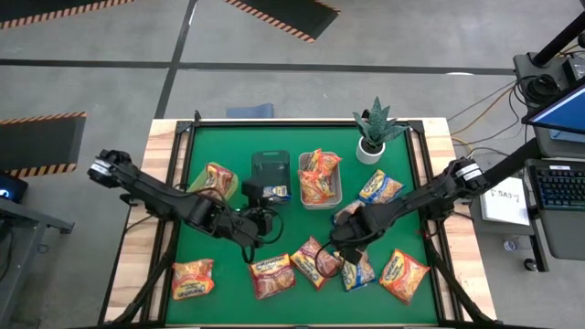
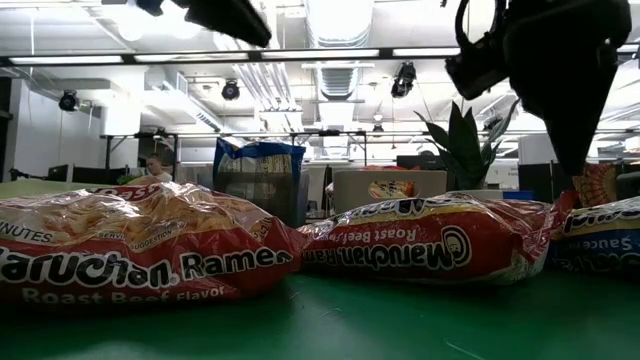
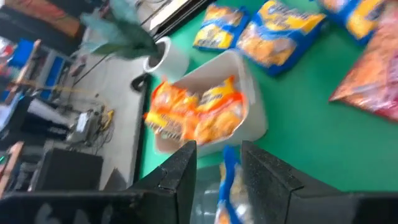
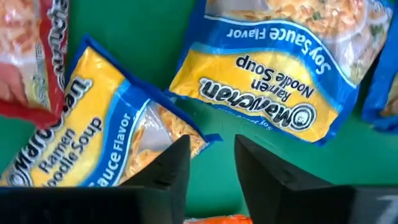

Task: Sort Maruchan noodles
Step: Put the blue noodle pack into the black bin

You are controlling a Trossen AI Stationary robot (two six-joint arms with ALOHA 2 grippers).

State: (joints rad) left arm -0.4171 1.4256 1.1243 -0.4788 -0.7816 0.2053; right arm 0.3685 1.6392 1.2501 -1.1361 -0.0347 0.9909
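Observation:
Maruchan noodles packets lie on the green mat: red ones (image 1: 272, 274) (image 1: 315, 262) (image 1: 193, 279), an orange one (image 1: 403, 274) and blue-and-yellow ones (image 1: 358, 271) (image 1: 380, 187). A green bin (image 1: 203, 174) holds a red packet, and a grey bin (image 1: 340, 187) holds orange ones (image 3: 196, 112). My left gripper (image 3: 217, 165) is empty and partly open, above a blue-and-yellow packet (image 1: 274, 192) at the near end of the dark bin (image 1: 270, 164). My right gripper (image 4: 214, 155) points down, open, above bare mat between two blue-and-yellow packets (image 4: 81, 137) (image 4: 273, 93). My left gripper holds nothing between its two fingers. The fingers slant downward from the table's left side. The packet rests in the dark bin.
A potted plant (image 1: 375, 132) stands at the far right of the mat, behind the grey bin. The low view shows two red packets (image 2: 130, 250) (image 2: 430, 245) lying flat close to the near edge, with my right gripper (image 2: 575, 150) above them at the right.

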